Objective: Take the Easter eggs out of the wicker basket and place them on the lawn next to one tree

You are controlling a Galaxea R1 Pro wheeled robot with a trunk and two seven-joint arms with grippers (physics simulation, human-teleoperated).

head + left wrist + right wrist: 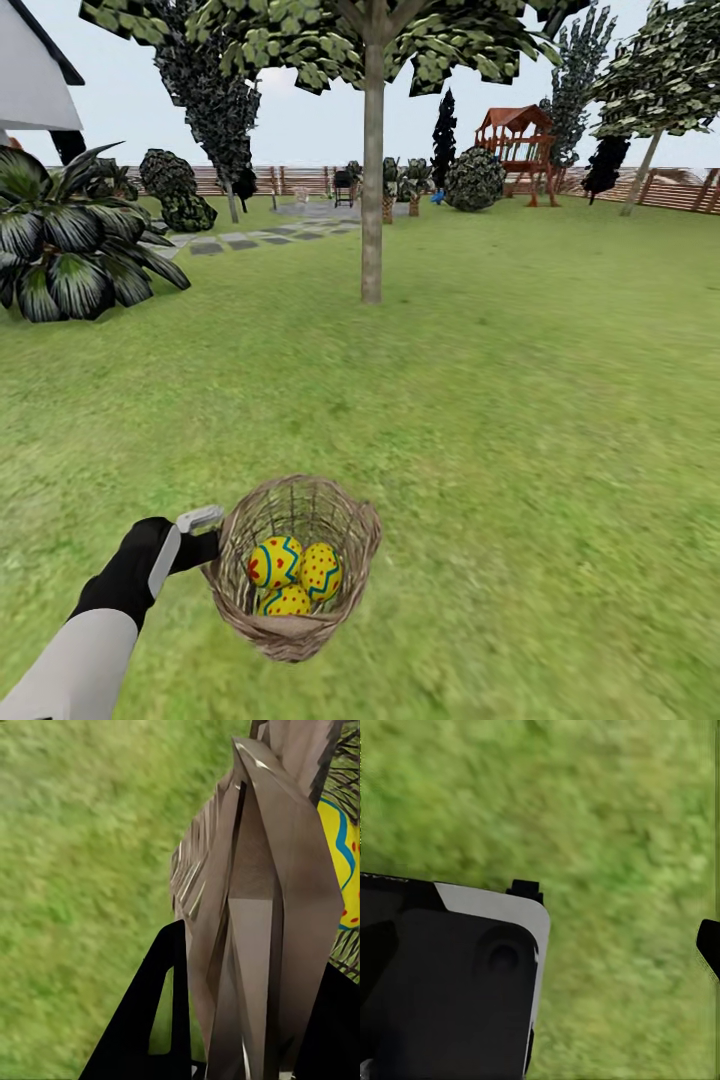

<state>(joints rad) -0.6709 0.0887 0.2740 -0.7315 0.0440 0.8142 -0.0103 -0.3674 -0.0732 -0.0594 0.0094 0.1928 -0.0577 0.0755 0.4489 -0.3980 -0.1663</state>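
1. The lawn [520, 420] is broad green grass.
2. The tree [372, 200] stands on it, toward the far side.
3. A stepping-stone path [250, 240] lies at the far left.

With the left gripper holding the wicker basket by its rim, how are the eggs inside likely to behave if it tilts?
The three Easter eggs look smooth and rounded, so they would probably roll toward the low side. The wicker basket already leans, held at one side by the left gripper, so they may shift or spill if it tips further. Its deep walls probably keep them in for now.
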